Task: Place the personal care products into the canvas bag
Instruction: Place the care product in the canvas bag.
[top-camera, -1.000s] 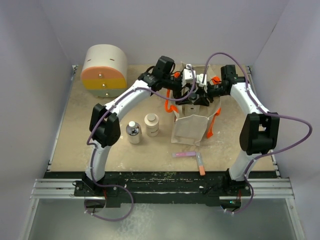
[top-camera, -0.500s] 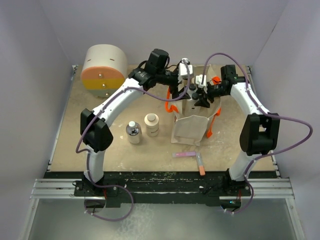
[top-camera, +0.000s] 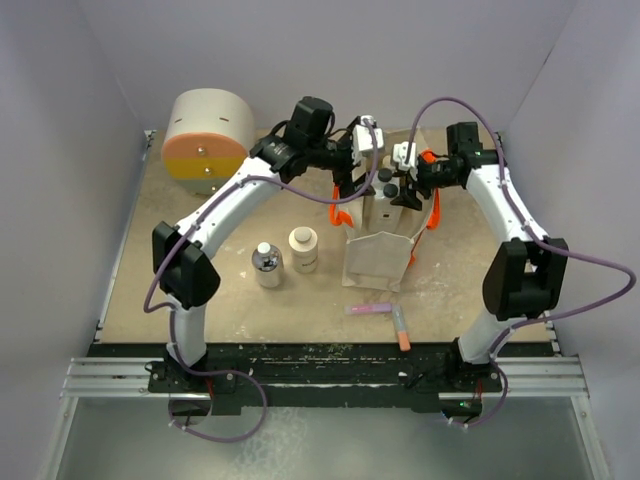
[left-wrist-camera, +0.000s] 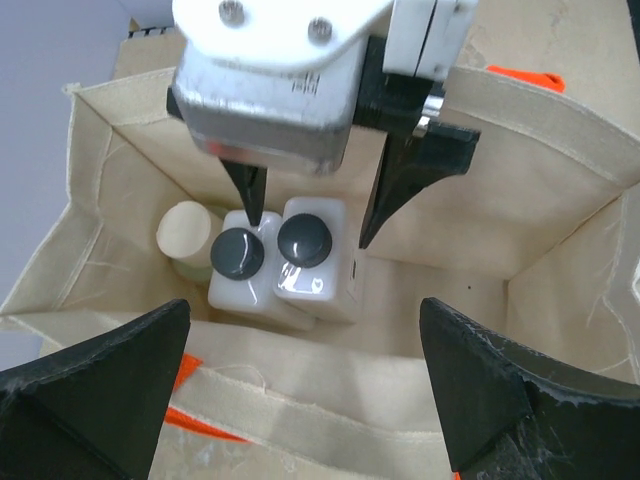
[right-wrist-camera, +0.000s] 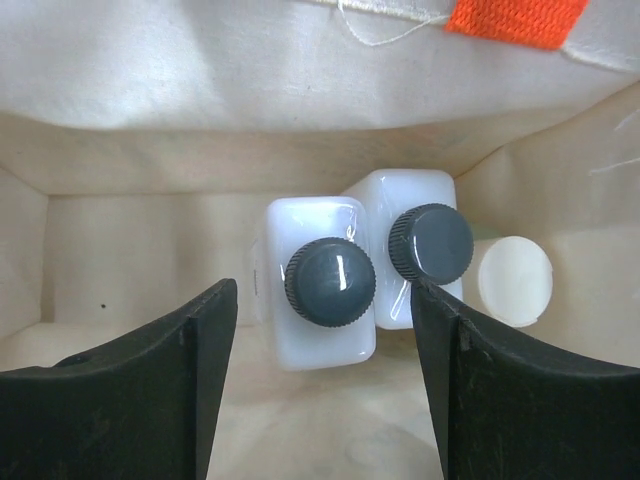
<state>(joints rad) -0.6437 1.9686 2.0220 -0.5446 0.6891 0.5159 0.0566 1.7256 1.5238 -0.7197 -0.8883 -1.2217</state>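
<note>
The canvas bag stands open at mid-table, its orange handles hanging at the sides. Inside it stand two white bottles with black caps and a cream-capped bottle. My right gripper hangs open just above the nearer white bottle, fingers wider than it and not touching. My left gripper is wide open over the bag's left rim, holding nothing. On the table left of the bag stand a clear-grey bottle with a white cap and a squat cream jar.
A round cream, orange and yellow drawer box sits at the back left. A pink tube and an orange-tipped stick lie in front of the bag. Walls close in on both sides.
My right gripper's fingers have spread apart and let go of the white bottle inside the bag. The left arm has drawn back and up from the bag's mouth.
</note>
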